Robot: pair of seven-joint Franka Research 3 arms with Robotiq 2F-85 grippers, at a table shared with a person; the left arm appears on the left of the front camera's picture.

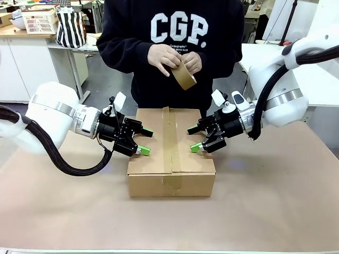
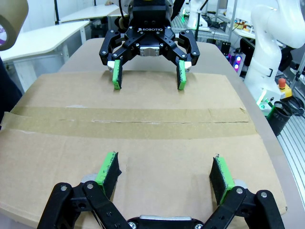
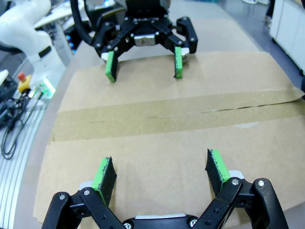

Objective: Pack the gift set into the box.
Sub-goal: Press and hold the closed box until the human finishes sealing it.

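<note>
Box (image 1: pixel 185 169) lies closed on the counter (image 1: pixel 275 201), a tape strip (image 1: pixel 170 137) along its top. Your left tool (image 1: pixel 146 141) and right tool (image 1: pixel 193 139) face each other over its sides, fingers spread apart. A person (image 1: pixel 127 42) beyond holds a tape roll (image 1: pixel 184 78).

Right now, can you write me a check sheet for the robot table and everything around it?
Surface: brown table under the box.
Job's things: box shut, tape strip along its top; a person's hands hold a tape roll above it.
Clutter: nothing seen.
Grippers: left gripper and right gripper open, over the box top, one on each side of the strip.
Cables: black hose loops under the left arm; a second hose on the right arm.
Surroundings: striped bag and white basket on a far counter.
</note>
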